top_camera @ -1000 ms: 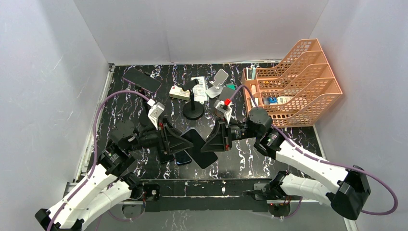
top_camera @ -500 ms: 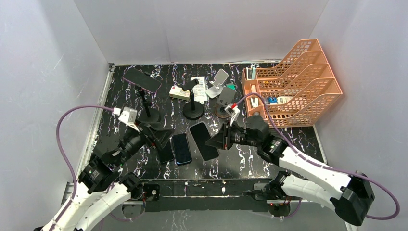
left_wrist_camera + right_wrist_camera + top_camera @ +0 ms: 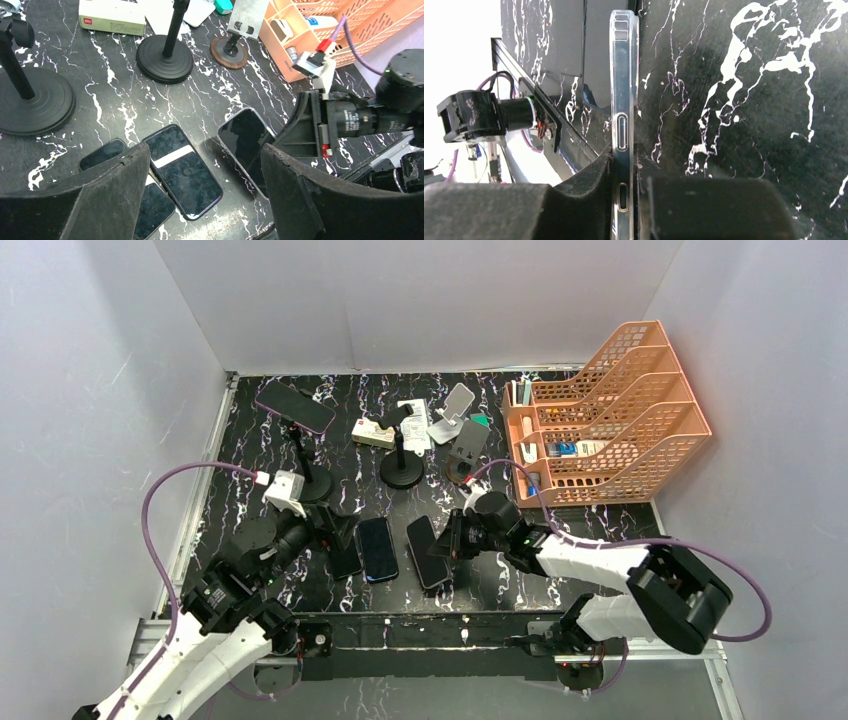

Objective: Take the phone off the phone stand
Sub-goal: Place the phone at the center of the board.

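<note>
Right wrist view: right hand (image 3: 624,200) pinches phone (image 3: 624,100) edgewise; left hand (image 3: 200,200) gapes.

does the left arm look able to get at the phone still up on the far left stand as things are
Probably yes. The left gripper is open and holds nothing, and the phone on the stand sits beyond it on its own side, with only the stand's base between.

The right end effector (image 3: 447,549) has lowered, clamping the phone (image 3: 426,552).

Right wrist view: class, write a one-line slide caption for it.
Right gripper clamps a clear-cased phone edge-on, low over the black marbled table.
</note>
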Motion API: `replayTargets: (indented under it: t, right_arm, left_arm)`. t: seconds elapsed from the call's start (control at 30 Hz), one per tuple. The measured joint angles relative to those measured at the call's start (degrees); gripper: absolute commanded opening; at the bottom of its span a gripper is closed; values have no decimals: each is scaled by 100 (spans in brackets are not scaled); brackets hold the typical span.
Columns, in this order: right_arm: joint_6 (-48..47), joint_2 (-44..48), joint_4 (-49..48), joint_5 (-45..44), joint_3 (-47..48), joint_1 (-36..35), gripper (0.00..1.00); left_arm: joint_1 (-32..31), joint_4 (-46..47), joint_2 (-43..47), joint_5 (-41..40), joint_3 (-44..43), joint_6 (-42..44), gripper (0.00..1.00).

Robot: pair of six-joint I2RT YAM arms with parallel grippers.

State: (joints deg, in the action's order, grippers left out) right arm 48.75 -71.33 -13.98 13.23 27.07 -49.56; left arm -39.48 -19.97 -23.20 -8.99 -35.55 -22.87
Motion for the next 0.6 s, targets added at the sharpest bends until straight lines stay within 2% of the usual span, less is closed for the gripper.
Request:
replayTargets:
  t: [0.37,0.6]
  right_arm:
    - [568,-1414,-1377,245,7,452,1]
    - [791,-2033,-1952,485,164,487,1]
  left_arm:
    - [0,20,101,179,7,85,78]
    - [0,20,17,275,7,125,78]
